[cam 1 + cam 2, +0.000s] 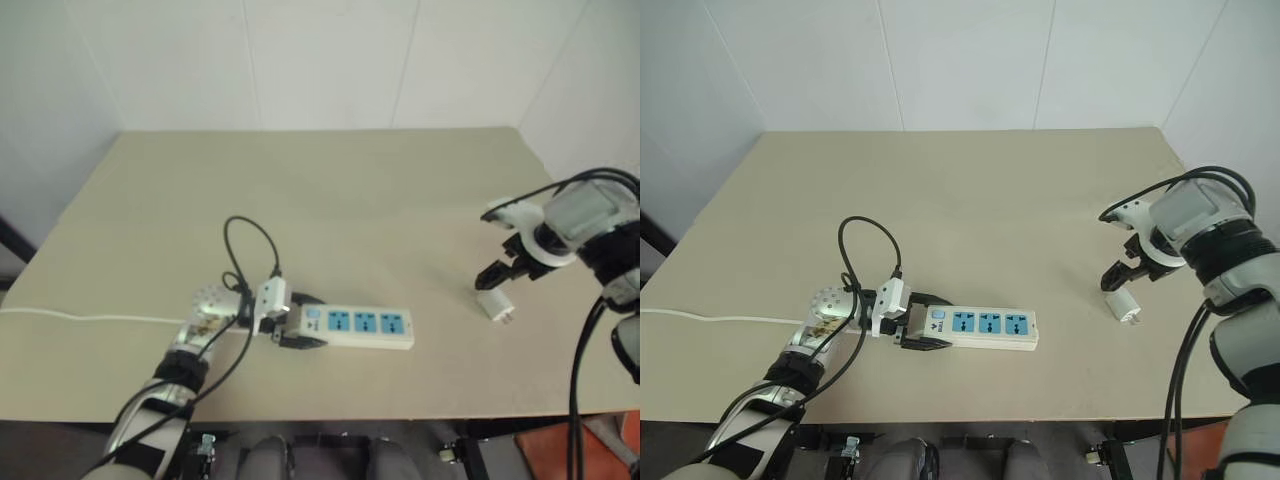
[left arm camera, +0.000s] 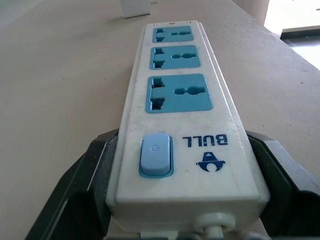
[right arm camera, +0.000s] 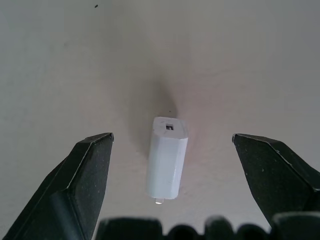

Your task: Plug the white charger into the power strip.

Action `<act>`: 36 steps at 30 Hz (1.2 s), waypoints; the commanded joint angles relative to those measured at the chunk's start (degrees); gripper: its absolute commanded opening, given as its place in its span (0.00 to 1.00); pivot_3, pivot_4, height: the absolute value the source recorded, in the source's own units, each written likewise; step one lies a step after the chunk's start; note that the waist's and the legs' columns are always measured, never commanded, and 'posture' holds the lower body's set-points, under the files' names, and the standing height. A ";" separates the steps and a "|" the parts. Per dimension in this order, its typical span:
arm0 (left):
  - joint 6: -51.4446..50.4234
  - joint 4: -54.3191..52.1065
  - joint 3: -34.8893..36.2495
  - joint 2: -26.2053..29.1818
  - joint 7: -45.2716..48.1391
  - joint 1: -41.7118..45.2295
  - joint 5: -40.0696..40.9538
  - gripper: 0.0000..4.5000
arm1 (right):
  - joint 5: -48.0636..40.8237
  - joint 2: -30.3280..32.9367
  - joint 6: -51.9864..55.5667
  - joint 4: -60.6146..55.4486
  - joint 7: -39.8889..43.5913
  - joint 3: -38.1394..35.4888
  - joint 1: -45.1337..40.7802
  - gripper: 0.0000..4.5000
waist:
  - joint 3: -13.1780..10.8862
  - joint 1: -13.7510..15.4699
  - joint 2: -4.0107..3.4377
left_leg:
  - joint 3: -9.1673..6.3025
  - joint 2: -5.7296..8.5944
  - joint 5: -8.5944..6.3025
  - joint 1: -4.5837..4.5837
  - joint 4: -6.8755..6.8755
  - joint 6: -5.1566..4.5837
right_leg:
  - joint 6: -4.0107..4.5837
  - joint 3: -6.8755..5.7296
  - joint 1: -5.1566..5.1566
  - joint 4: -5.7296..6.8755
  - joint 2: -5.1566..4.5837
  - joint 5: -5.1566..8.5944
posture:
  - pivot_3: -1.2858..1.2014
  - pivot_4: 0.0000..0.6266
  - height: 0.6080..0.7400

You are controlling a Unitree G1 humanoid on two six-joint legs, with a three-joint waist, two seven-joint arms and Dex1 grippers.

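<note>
Tabletop (image 1: 350, 200): charger (image 3: 166, 158) below open right pincer (image 3: 172, 165).

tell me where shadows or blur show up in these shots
Right wrist view: the white charger is sharp, with a soft dark shadow on the table beside it. Left wrist view: the power strip is crisp near the switch, softer toward its far end. Eye views: even light, faint shadows.
</note>
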State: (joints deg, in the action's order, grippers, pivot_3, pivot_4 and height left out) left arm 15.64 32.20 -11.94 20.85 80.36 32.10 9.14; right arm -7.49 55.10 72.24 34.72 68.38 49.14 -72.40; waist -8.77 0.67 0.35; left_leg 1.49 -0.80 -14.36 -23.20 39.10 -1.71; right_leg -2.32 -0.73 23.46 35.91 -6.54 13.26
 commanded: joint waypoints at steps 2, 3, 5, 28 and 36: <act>-1.42 0.27 -2.18 0.35 -1.13 -1.94 -2.34 0.74 | 3.40 -1.24 -1.58 1.22 1.64 -0.49 1.23 1.00 | 0.01 0.02 -0.02 | 0.00 0.00 0.00 0.01 0.00 0.00 | 0.00 0.00 -0.01 0.00 0.00 0.00 | 0.52 0.24 1.00; -1.50 0.06 -2.19 0.43 -1.32 -2.10 -2.37 0.74 | 3.87 -1.54 -1.62 1.12 2.23 -0.35 1.75 1.00 | 0.01 0.01 -0.02 | 0.00 0.00 0.00 0.01 0.00 0.00 | 0.00 -0.01 -0.01 0.01 0.00 0.00 | 0.52 0.24 1.00; -1.73 -0.15 -2.16 0.54 -1.48 -2.19 -2.32 0.74 | 4.81 -1.98 -1.58 0.93 3.13 -0.13 2.71 1.00 | 0.02 0.01 -0.03 | 0.01 0.00 0.00 0.01 0.01 0.00 | 0.00 0.00 0.00 0.03 0.00 0.00 | 0.52 0.24 1.00; -1.51 -0.21 -2.00 1.78 -2.17 -2.64 -2.50 0.74 | 7.92 -6.22 -0.83 -2.24 5.00 -3.36 8.59 0.26 | 0.07 -0.34 -0.07 | 0.01 -0.04 0.01 0.14 0.03 0.01 | 0.00 0.02 -0.08 0.10 0.06 0.00 | 0.52 0.24 1.00; -0.90 1.26 -2.20 1.90 -2.05 -1.61 -2.78 0.74 | -2.82 -8.69 -20.76 -14.17 -6.60 -37.35 11.06 0.26 | 0.07 -0.50 -0.08 | 0.01 -0.03 0.01 0.28 0.03 0.03 | 0.00 0.05 -0.17 0.16 0.06 0.00 | 0.52 0.24 1.00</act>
State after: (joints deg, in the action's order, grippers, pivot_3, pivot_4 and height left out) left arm 15.03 31.17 -12.20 22.04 78.72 31.23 9.17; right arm -5.22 47.06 59.22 25.68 63.61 22.57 -60.27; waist -8.70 0.17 0.27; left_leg 1.50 -0.83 -14.35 -22.90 39.11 -1.69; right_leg -2.33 -0.66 23.29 36.08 -6.47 13.25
